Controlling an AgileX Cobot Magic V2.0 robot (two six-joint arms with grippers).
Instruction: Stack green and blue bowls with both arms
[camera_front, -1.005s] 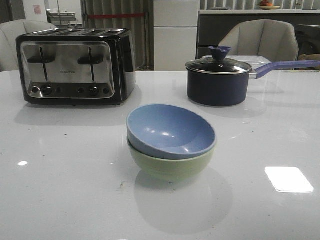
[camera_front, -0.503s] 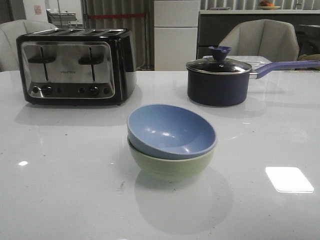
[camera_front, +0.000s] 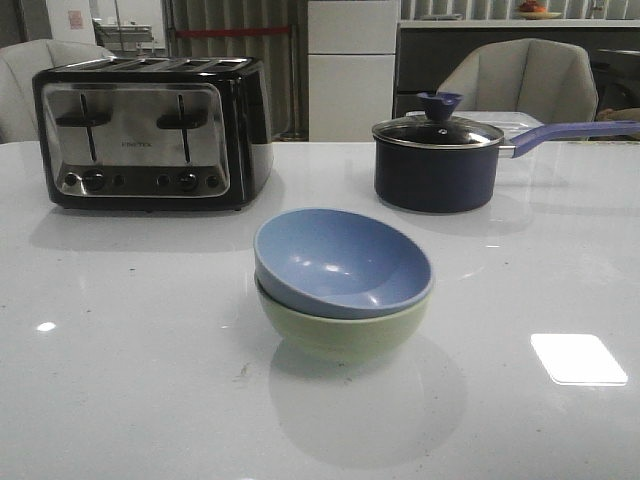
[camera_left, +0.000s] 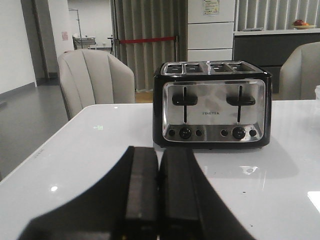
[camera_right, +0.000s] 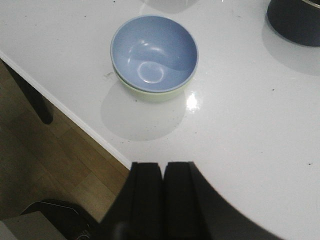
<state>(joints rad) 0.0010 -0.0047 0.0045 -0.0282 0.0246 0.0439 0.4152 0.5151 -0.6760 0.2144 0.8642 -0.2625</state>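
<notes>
The grey-blue bowl (camera_front: 343, 260) sits nested inside the pale green bowl (camera_front: 340, 330) in the middle of the white table. Both also show in the right wrist view, the blue bowl (camera_right: 154, 52) on top and the green bowl's (camera_right: 150, 95) rim peeking out below it. My right gripper (camera_right: 163, 166) is shut and empty, held high near the table's front edge, well back from the bowls. My left gripper (camera_left: 158, 152) is shut and empty, high over the table, facing the toaster; no bowl shows in its view. Neither gripper appears in the front view.
A black and chrome toaster (camera_front: 150, 130) stands at the back left. A dark saucepan (camera_front: 437, 160) with glass lid and purple handle stands at the back right. The table's front edge (camera_right: 75, 117) drops to a wooden floor. Chairs stand behind the table.
</notes>
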